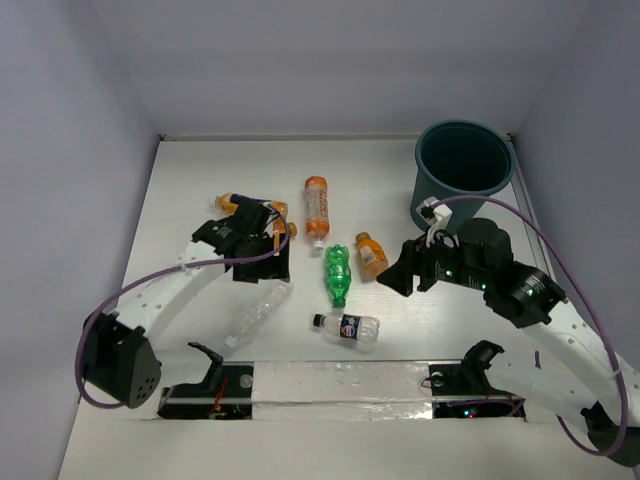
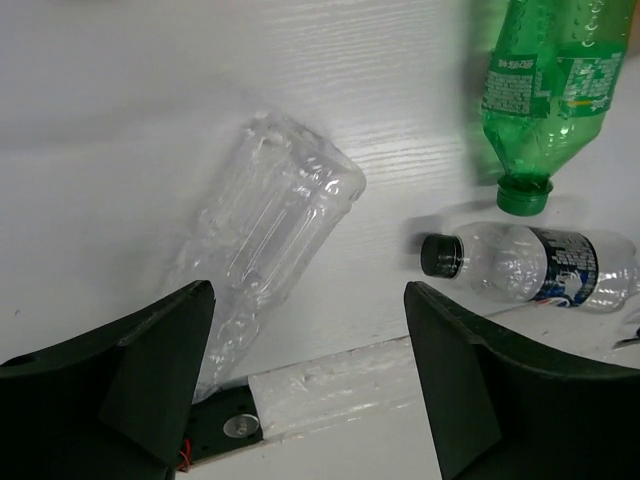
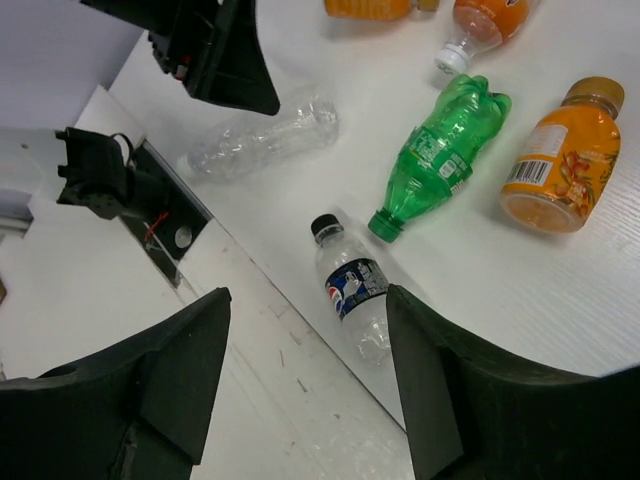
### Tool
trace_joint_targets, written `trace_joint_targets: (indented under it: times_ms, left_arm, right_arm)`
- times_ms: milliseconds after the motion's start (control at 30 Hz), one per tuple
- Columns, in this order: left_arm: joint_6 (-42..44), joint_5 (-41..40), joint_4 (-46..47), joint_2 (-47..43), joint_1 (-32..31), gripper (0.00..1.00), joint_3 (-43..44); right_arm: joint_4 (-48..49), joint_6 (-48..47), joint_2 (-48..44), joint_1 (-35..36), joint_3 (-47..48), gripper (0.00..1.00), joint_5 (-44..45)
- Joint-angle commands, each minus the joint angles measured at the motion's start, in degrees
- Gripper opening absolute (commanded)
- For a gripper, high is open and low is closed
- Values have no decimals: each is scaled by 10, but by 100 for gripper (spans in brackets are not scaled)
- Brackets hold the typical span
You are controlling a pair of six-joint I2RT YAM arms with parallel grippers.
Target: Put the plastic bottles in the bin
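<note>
The dark teal bin [image 1: 462,165] stands at the back right. Loose plastic bottles lie across the table: a long orange one [image 1: 317,205], a short orange one [image 1: 371,253], a green one [image 1: 338,272], a clear one with a dark cap and blue label [image 1: 347,326], and a crushed clear one [image 1: 258,310]. Two more orange bottles [image 1: 232,202] peek out behind the left wrist. My left gripper [image 2: 308,300] hangs open, empty, over the crushed clear bottle [image 2: 270,235]. Open and empty too, my right gripper [image 3: 307,300] hovers above the labelled bottle [image 3: 355,295], right of the green bottle [image 3: 435,150].
White walls close in the table on the left, back and right. A taped strip [image 1: 340,380] runs along the near edge between the two arm bases. The right arm's purple cable [image 1: 560,250] loops close to the bin.
</note>
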Motion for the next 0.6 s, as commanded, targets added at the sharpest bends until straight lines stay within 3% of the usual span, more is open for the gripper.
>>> trace_joint_targets:
  times_ms: [0,567]
  left_arm:
    - [30,-7,43,43,-22,75,15]
    - [84,-42,88,198,-32,76,7]
  right_arm:
    - [19,-15,-13,3,-4,70,-9]
    - [-11,-2,-35,3,-20,91,-2]
